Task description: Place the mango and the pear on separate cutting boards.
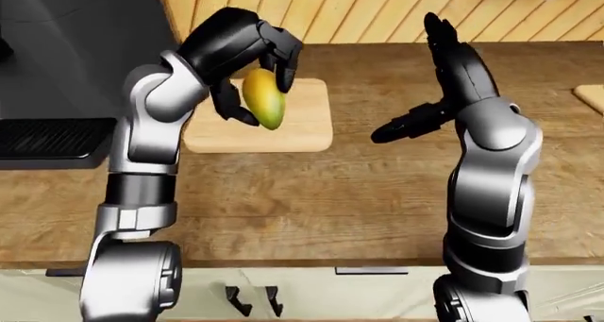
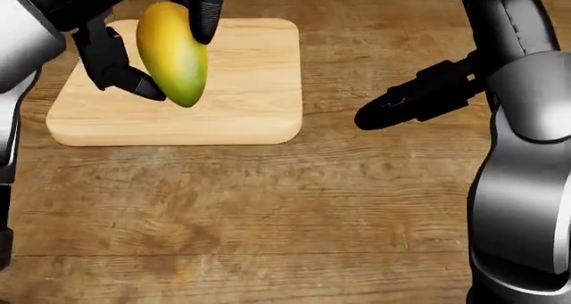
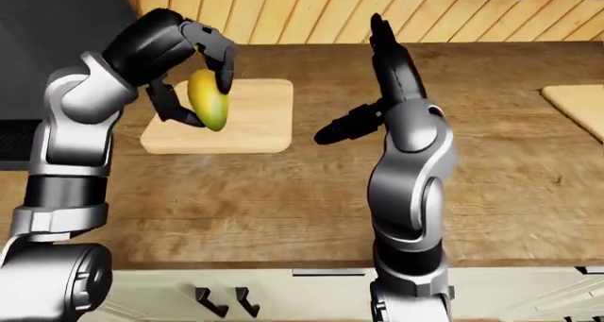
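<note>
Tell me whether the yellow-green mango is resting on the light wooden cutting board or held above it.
Held: the yellow-green mango hangs between the left hand's fingers over the light wooden cutting board.

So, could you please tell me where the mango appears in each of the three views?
Left-eye view: mango, upper left of centre, in the left hand.
Head view: upper left.
Right-eye view: upper left.
Shared landmark: the cutting board under it.
</note>
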Robot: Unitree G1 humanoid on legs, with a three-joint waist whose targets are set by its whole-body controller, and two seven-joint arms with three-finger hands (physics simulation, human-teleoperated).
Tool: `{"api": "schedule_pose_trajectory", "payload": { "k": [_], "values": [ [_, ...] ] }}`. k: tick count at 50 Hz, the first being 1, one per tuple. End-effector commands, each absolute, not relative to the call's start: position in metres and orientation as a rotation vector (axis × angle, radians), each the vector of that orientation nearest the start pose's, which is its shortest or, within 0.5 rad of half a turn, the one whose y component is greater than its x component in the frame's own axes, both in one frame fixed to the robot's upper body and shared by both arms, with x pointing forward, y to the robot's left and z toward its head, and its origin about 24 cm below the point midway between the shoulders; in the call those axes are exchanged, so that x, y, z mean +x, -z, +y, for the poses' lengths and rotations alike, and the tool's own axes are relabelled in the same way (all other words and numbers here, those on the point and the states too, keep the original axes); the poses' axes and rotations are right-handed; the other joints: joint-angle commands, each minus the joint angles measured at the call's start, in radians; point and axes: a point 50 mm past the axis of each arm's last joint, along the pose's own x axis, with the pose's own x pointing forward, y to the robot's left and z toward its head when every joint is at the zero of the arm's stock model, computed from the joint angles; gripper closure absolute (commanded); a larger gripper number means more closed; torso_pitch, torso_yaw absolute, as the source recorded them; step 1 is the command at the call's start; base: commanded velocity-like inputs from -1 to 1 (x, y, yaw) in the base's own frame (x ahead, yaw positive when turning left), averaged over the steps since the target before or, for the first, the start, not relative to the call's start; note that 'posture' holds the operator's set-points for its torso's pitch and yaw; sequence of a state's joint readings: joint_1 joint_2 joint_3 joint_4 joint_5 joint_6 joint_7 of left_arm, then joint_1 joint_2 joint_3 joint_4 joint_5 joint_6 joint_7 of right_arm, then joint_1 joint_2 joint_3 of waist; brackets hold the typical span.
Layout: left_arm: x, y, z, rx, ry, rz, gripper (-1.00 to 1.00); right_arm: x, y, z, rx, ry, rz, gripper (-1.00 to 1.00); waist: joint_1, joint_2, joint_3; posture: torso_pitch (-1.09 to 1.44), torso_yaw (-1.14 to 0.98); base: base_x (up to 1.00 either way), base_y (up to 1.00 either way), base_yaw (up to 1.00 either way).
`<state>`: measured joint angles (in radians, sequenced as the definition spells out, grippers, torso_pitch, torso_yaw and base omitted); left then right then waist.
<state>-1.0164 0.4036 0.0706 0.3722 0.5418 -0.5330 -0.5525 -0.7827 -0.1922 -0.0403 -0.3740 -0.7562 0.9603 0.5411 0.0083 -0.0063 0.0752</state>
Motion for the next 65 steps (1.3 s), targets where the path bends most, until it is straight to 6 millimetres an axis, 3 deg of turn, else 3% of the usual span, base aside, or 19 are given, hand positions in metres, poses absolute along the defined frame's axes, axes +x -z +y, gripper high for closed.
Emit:
{"api": "schedule_pose_trajectory", "payload": {
  "k": [1,7,19,28,43,52,59,65],
  "values": [
    [0.333,-0.333,0.139,1.191,0.355,-0.966,1.0,0.297,-0.287,-0.159,-0.605,0.096,-0.205,-1.0,0.007,-0.009,-0.047,0.0,0.0,0.0,0.0,0.0],
    [0.333,-0.344,0.137,1.182,0.332,-0.972,1.0,0.294,-0.295,-0.162,-0.607,0.108,-0.218,-1.0,-0.013,0.015,-0.056,0.0,0.0,0.0,0.0,0.0],
    [0.359,-0.349,0.13,1.162,0.337,-0.915,1.0,0.294,-0.298,-0.164,-0.608,0.113,-0.226,-1.0,-0.005,0.001,-0.047,0.0,0.0,0.0,0.0,0.0],
    [0.38,-0.338,0.125,1.126,0.339,-0.84,1.0,0.297,-0.296,-0.163,-0.606,0.111,-0.228,-1.0,0.003,-0.007,-0.043,0.0,0.0,0.0,0.0,0.0],
    [0.404,-0.298,0.113,1.116,0.283,-0.761,1.0,0.298,-0.29,-0.159,-0.599,0.099,-0.225,-1.0,-0.004,-0.002,-0.055,0.0,0.0,0.0,0.0,0.0],
    [0.414,-0.302,0.121,1.058,0.122,-0.687,1.0,0.301,-0.286,-0.158,-0.598,0.096,-0.222,-1.0,-0.007,0.003,-0.061,0.0,0.0,0.0,0.0,0.0],
    [0.42,-0.306,0.128,0.915,0.007,-0.592,1.0,0.301,-0.286,-0.158,-0.597,0.096,-0.221,-1.0,-0.006,0.005,-0.065,0.0,0.0,0.0,0.0,0.0],
    [0.426,-0.291,0.131,0.839,-0.065,-0.493,1.0,0.302,-0.283,-0.157,-0.597,0.091,-0.217,-1.0,-0.007,0.005,-0.071,0.0,0.0,0.0,0.0,0.0]
  ]
}}
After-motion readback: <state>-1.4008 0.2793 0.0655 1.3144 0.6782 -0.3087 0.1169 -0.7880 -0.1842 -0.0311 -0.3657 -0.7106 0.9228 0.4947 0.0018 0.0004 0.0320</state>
